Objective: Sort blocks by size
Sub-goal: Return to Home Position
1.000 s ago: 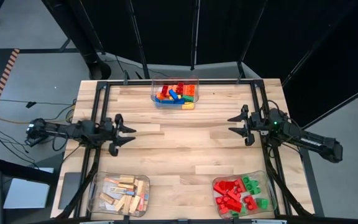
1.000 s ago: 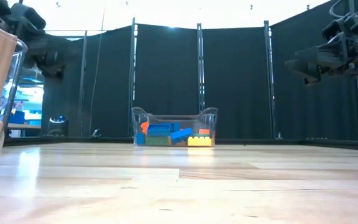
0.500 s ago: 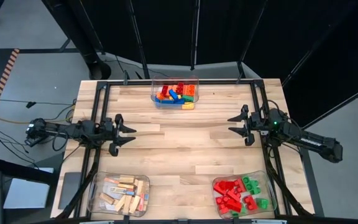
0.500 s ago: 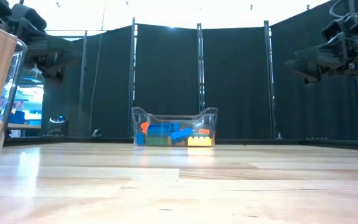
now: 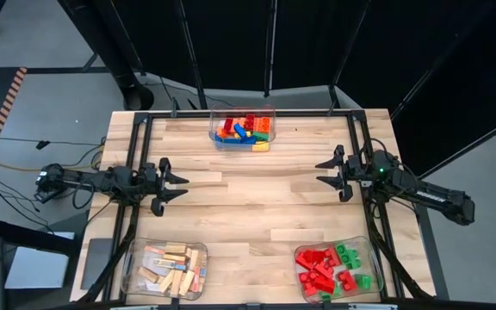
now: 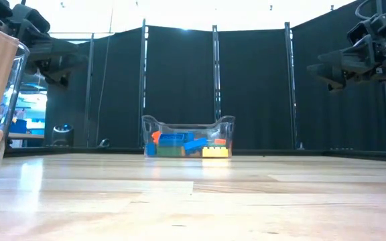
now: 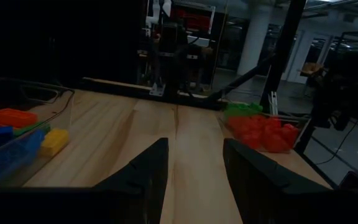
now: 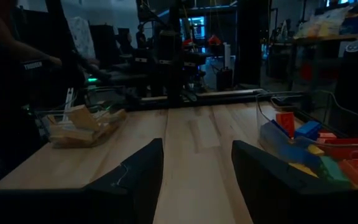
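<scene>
Studded multicolour bricks (image 5: 243, 130), plain tan bars (image 5: 169, 265), red-green bricks (image 5: 334, 269), apart.

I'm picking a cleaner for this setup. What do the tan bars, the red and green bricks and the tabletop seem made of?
The tan bars look like bare wood: pale, matte, plain-sided. The red bricks and green bricks look like moulded plastic: saturated, even colour. The table seems sealed wood planks: grain, seams, soft sheen.
</scene>
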`<state>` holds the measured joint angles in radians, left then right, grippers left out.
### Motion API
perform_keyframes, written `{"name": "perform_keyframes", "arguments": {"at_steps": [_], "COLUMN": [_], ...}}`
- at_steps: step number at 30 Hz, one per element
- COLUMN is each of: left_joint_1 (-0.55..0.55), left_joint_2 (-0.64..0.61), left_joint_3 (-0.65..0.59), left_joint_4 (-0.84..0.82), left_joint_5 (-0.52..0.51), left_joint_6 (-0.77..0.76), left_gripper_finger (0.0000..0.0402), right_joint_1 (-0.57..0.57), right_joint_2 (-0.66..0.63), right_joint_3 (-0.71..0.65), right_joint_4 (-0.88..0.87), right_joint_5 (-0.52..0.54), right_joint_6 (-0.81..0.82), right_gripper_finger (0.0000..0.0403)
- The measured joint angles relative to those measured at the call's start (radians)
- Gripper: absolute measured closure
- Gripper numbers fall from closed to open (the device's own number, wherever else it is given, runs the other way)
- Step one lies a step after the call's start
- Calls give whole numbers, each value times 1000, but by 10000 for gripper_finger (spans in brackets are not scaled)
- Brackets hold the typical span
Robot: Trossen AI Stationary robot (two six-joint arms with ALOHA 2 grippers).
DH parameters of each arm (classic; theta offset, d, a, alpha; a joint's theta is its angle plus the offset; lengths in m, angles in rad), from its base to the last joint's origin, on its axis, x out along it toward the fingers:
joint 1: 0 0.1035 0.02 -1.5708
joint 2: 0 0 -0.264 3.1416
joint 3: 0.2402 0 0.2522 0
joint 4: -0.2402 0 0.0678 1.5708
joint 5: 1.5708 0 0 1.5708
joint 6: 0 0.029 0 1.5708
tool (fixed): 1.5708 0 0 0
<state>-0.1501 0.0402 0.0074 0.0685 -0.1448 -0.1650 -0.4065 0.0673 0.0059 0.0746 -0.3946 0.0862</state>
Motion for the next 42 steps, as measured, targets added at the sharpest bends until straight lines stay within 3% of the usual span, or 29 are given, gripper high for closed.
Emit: {"name": "perform_keyframes", "arguments": {"at_steps": [42], "left_joint_1": [-18], "left_joint_2": [-1], "left_joint_3": [0], "left_joint_4": [15], "left_joint_5": [-1], "left_joint_6": [0], "left_gripper_finger": [238], "right_joint_1": [0], "right_joint_2": [0], "right_joint_3": [0], "right_joint_4": [0], "right_joint_5": [0], "right_joint_6": [0], "right_gripper_finger": [199]}}
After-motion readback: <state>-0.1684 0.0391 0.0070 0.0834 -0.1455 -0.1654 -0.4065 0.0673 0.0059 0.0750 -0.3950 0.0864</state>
